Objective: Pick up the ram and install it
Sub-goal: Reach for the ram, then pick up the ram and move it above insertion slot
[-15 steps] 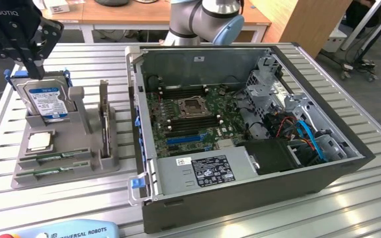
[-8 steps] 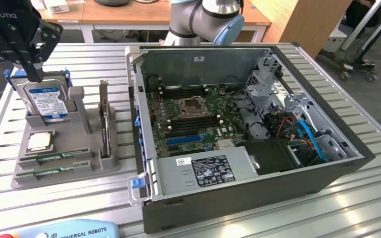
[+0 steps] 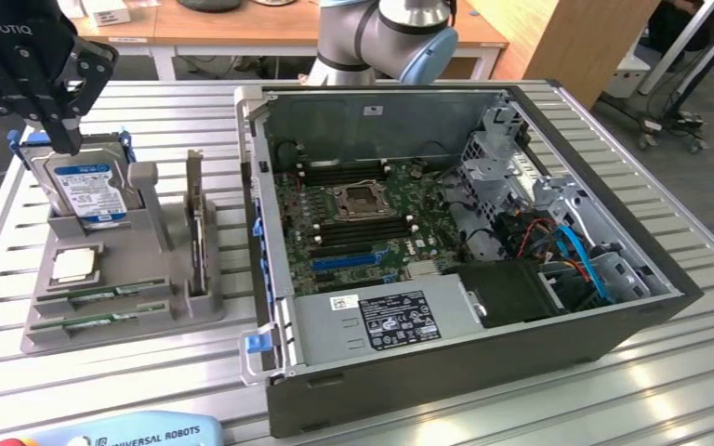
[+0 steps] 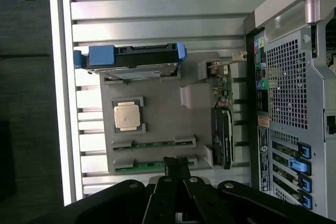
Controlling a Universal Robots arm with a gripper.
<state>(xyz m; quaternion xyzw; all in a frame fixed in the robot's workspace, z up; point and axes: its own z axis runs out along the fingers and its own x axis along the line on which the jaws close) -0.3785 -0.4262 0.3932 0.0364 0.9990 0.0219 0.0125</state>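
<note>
Two green ram sticks lie flat in slots at the near end of the grey holder [image 3: 146,311]: one ram stick [image 3: 109,293] [image 4: 152,144] and a second ram stick [image 3: 94,321] [image 4: 148,166] beside it. My black gripper [image 3: 70,141] [image 4: 176,162] hangs above the far end of the holder, over the hard drive, well clear of both sticks. Its fingers [image 4: 170,167] are pressed together with nothing between them.
The holder also carries an upright silver hard drive [image 3: 85,190] with a blue label, a square CPU [image 3: 74,265] and an upright card [image 3: 193,218]. The open computer case [image 3: 654,307] with its motherboard [image 3: 357,200] stands on the exterior view's right. A teach pendant [image 3: 122,432] lies at the table's near edge.
</note>
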